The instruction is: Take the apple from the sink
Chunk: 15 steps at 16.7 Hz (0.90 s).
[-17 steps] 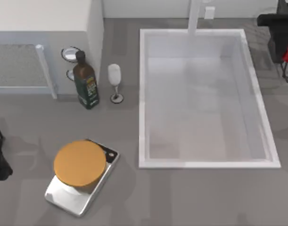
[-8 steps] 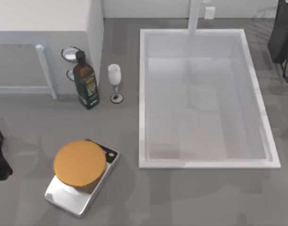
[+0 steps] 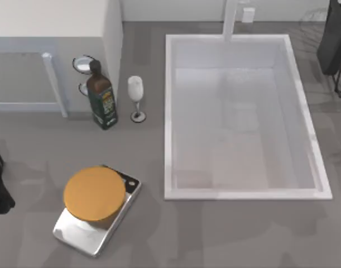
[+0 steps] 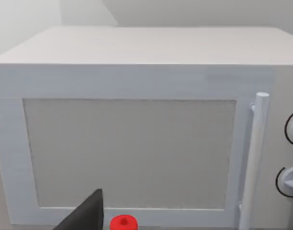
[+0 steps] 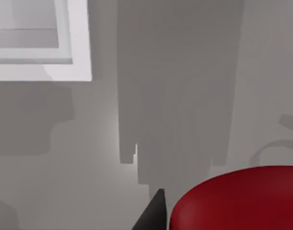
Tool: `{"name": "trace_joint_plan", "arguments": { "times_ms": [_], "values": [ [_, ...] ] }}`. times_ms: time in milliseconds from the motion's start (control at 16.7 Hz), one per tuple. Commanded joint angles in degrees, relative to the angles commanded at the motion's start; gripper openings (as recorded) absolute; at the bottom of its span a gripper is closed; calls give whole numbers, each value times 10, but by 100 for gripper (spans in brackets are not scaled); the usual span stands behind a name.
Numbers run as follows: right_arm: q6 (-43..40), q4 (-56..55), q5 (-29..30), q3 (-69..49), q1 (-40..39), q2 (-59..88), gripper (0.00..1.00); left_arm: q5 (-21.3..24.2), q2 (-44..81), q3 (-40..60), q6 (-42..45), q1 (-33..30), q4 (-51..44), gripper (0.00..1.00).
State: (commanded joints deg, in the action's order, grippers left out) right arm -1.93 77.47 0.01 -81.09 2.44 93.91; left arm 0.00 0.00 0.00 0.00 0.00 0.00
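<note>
Beyond the sink's (image 3: 169, 117) far right corner, at the top view's right edge, a dark object stands on the counter; the right arm (image 3: 333, 39) is out of that view. Basin floor is bare and pale.

Right wrist view: the apple (image 5: 242, 199) sits close under the camera, with grey counter beneath and a corner of the sink rim off to one side. One dark fingertip (image 5: 153, 213) lies just beside the fruit. Judgement: right gripper clamped on the apple and carrying it clear of the basin, though contact on the second finger is hidden.

Step in hand, as judged: removal done in essence; what remains is set-down. Next move calls for lowering onto bare counter well apart from the rim, then parting the fingers.

Apple: glossy, deep red, rounded, soft highlight on its near shoulder.

Left arm (image 3: 0, 184) parked at the top view's left edge, its camera facing the microwave (image 4: 136, 129). Cannot tell whether its fingers are apart or together.
</note>
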Motion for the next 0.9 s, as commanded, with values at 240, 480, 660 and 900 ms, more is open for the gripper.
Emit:
{"name": "trace_joint_plan", "arguments": {
  "times_ms": [240, 480, 660, 900],
  "values": [
    [1, -65, 0, 57, 0, 11, 0, 0, 0, 0, 0, 0, 0, 100],
    [1, -192, 0, 149, 0, 31, 0, 0, 0, 0, 0, 0, 0, 100],
    [2, -245, 0, 198, 0, 43, 0, 0, 0, 0, 0, 0, 0, 100],
    [2, -250, 0, 203, 0, 45, 0, 0, 0, 0, 0, 0, 0, 100]
  ]
}}
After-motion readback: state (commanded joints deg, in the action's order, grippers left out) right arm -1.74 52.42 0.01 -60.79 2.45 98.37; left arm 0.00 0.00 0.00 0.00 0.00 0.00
